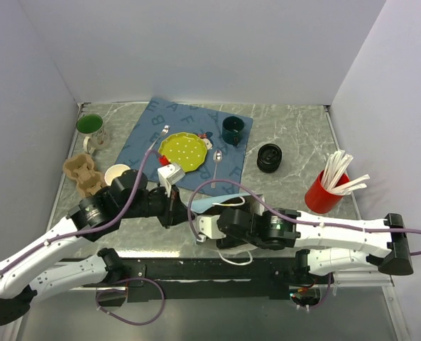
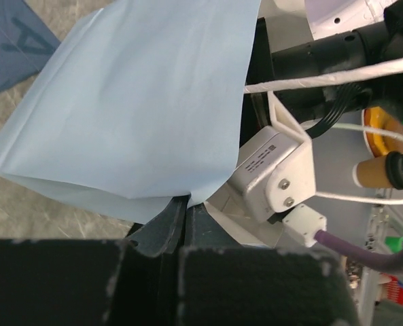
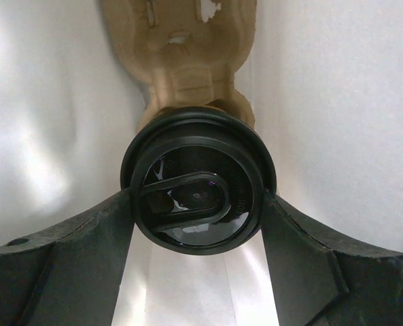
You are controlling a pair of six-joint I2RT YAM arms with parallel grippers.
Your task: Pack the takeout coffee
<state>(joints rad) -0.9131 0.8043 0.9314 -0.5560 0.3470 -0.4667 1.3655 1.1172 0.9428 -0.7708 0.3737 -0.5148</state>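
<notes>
In the right wrist view the takeout coffee's black lid (image 3: 198,200) faces the camera. My right gripper (image 3: 198,207) is shut on it, one finger (image 3: 85,238) touching each side. White bag walls surround it, and a brown cardboard cup carrier (image 3: 181,54) lies beyond the cup. My left gripper (image 2: 186,206) is shut on the edge of the pale blue paper bag (image 2: 140,109). In the top view the bag (image 1: 221,201) lies between both wrists. The left gripper (image 1: 176,207) is at its left edge. The right wrist (image 1: 256,227) reaches into the bag, so its fingers and the cup are hidden.
On the left are a green mug (image 1: 91,128), a cardboard carrier (image 1: 82,175) and a white paper cup. A blue placemat (image 1: 157,131) bears a yellow plate (image 1: 184,150), a spoon (image 1: 217,160) and a dark cup (image 1: 233,129). Black lids (image 1: 270,158) and a red cup of stirrers (image 1: 327,190) are on the right.
</notes>
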